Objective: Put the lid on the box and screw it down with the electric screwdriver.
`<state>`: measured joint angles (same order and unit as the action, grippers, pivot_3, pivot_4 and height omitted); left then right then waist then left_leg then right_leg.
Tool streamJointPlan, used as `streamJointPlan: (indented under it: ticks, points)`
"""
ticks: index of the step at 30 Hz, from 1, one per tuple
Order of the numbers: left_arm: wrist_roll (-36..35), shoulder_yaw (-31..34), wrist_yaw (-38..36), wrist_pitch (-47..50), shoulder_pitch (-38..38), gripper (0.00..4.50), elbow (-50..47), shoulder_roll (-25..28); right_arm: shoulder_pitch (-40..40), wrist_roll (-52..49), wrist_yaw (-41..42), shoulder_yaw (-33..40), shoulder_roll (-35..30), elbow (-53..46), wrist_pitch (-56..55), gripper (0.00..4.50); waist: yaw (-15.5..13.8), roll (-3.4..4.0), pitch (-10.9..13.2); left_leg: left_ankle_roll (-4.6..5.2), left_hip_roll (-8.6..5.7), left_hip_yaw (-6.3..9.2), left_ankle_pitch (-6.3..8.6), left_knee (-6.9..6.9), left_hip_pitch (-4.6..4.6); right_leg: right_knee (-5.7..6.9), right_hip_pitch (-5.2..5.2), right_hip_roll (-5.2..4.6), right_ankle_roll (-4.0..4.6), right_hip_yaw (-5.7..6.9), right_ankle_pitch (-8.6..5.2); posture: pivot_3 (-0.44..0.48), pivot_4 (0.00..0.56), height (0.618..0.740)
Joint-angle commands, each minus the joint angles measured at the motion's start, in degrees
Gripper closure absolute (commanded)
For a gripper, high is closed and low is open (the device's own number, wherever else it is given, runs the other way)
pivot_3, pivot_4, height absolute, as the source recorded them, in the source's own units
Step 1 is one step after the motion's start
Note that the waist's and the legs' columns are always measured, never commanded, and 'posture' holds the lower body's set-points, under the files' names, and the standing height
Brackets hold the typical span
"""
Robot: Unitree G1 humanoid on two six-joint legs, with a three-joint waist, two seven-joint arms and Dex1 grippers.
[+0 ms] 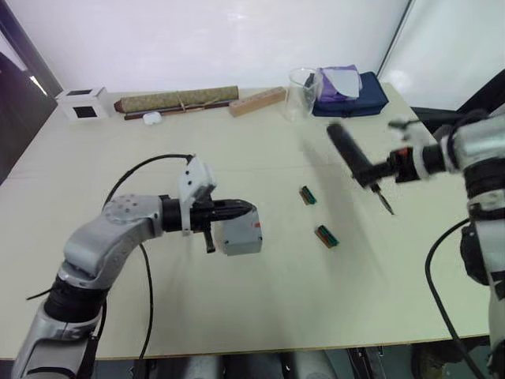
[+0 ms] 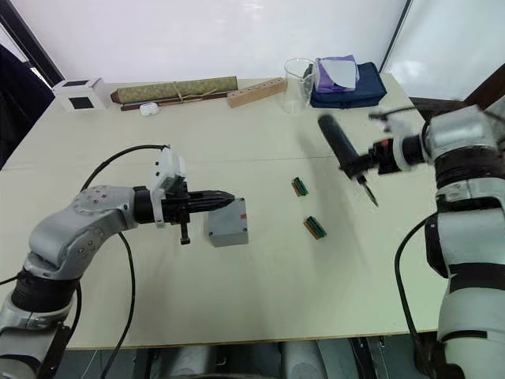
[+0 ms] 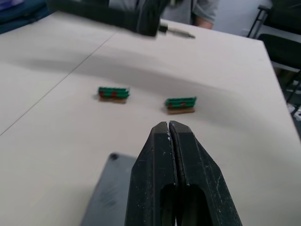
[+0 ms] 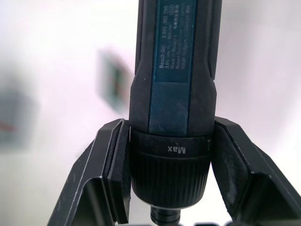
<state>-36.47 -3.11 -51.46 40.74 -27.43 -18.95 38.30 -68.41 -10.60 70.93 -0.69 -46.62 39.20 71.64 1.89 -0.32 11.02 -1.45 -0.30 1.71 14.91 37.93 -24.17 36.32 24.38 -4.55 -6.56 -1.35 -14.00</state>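
Observation:
The grey box stands mid-table with a red mark on its side. The lid lies flat on top of it, corner screw holes showing. My left gripper is shut and empty, its fingertips just over the lid's edge; I cannot tell whether they touch it. My right gripper is shut on the electric screwdriver, a black stick held in the air to the right of the box. The tool is tilted, with its thin bit pointing down at the table. The wrist view shows both fingers clamping its collar.
Two small green parts lie between the box and the screwdriver. Along the far edge stand a white cube, a long roll, a wooden block, a clear beaker and a blue pouch. A person stands beyond the table.

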Motion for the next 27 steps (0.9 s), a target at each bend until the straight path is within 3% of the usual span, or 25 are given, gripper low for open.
streamJointPlan:
  ticks: [1, 3, 7, 11, 19, 24, 27]
  points:
    - [0.5, 1.5, -3.8, -1.0, -1.9, 4.50, 4.2, 2.4, 6.5, -11.0, -7.4, 29.6, 10.1, -29.1, 16.6, 2.36, -0.2, -0.04, 0.0, 0.00, -0.03, -0.03, 0.00, -0.02, -0.01, -0.01, 0.02, -0.02, -0.01, -0.03, 0.00, 0.000, 0.150, 0.740]
    - [1.7, 0.9, -5.5, -1.8, -2.6, 4.50, 6.8, 3.3, 8.1, -13.0, -12.4, 39.4, 19.1, -40.4, 20.1, 2.36, -0.4, -0.02, 0.0, 0.01, -0.02, 0.00, 0.00, 0.06, -0.09, 0.06, 0.06, -0.01, -0.02, -0.02, 0.01, 0.000, 0.150, 0.740]
    - [3.6, 0.0, -8.5, -3.0, -4.4, 4.50, 10.4, 4.5, 8.7, -17.7, -22.6, 50.3, 38.1, -59.5, 19.4, 2.36, -1.1, 0.01, 0.0, -0.07, -0.03, 0.01, -0.05, 0.14, -0.08, 0.37, 0.15, -0.01, -0.01, -0.01, 0.01, 0.000, 0.150, 0.740]
    - [3.8, -1.1, -10.3, -1.9, -5.8, 4.50, 9.8, 5.0, 16.6, -18.9, -29.8, 42.4, 48.9, -70.1, 7.9, 2.36, -1.3, -0.05, -0.1, -0.21, -0.12, 0.08, -0.13, 0.11, -0.11, 0.58, 0.15, -0.10, -0.01, 0.03, 0.01, 0.000, 0.150, 0.740]
    - [5.4, -3.1, -10.0, -1.6, -5.1, 4.50, 7.2, 3.9, 29.2, -16.7, -37.4, 25.2, 53.9, -71.5, -14.9, 2.36, -0.4, -0.03, -0.1, -0.33, -0.06, 0.04, -0.20, 0.08, -0.01, 0.69, 0.24, -0.02, 0.00, -0.04, -0.01, 0.000, 0.150, 0.740]
    - [7.7, -5.3, -9.0, -2.8, -2.8, 4.50, 5.6, 3.0, 37.7, -6.8, -35.6, 10.3, 47.7, -66.9, -34.9, 2.36, 0.4, -0.03, -0.1, -0.33, -0.07, 0.02, -0.20, 0.07, 0.02, 0.68, 0.22, -0.02, 0.00, -0.06, -0.01, 0.000, 0.150, 0.740]
    - [9.2, -6.2, -9.3, -3.1, -2.2, 4.50, 5.7, 3.4, 39.9, -5.6, -36.4, 6.1, 47.4, -64.5, -41.9, 2.36, 0.6, -0.04, -0.1, -0.35, -0.07, 0.04, -0.22, 0.08, 0.03, 0.68, 0.22, -0.02, 0.00, -0.06, -0.02, 0.000, 0.150, 0.740]
